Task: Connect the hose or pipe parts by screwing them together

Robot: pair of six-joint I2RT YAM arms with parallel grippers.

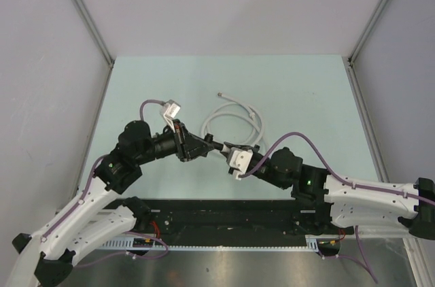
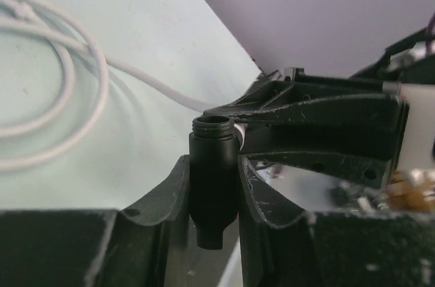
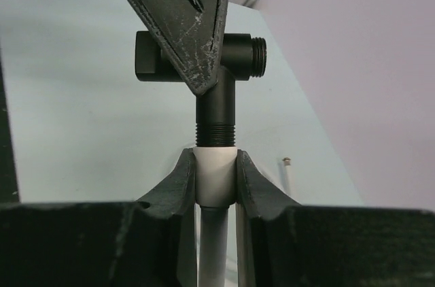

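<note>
Top view, arms: left gripper [image 1: 209, 143] and right gripper [image 1: 232, 158] meet tip to tip above the near middle of the worktop [image 1: 306, 90].
Top view, hose: white tubing [image 1: 228, 118] lies in loose loops just behind the grippers. One free end [image 1: 219, 94] rests further back and is held by nothing.
Left wrist view, grip: left gripper is clenched on a black tee fitting [image 2: 213, 178], one finger on each side of its body. The threaded open end points up, clear of the fingers.
Left wrist view, surroundings: tubing loops rest on the worktop to the left. The right gripper's frame crowds in on the right.
Right wrist view, grip: right gripper fingers [image 3: 253, 185] press both sides of a white hose nut [image 3: 216, 177], and the hose runs down between them.
Right wrist view, joint: the tee's threaded stem [image 3: 216, 124] stands straight above the nut and touches its top. Most of the thread is showing.
Step in hand: probably the start of threading, with the parts lined up and the nut barely on, if at all.
Next move calls for: turning the nut about the stem axis while the tee is held fixed. Both need to stay in line to avoid cross-threading.
</note>
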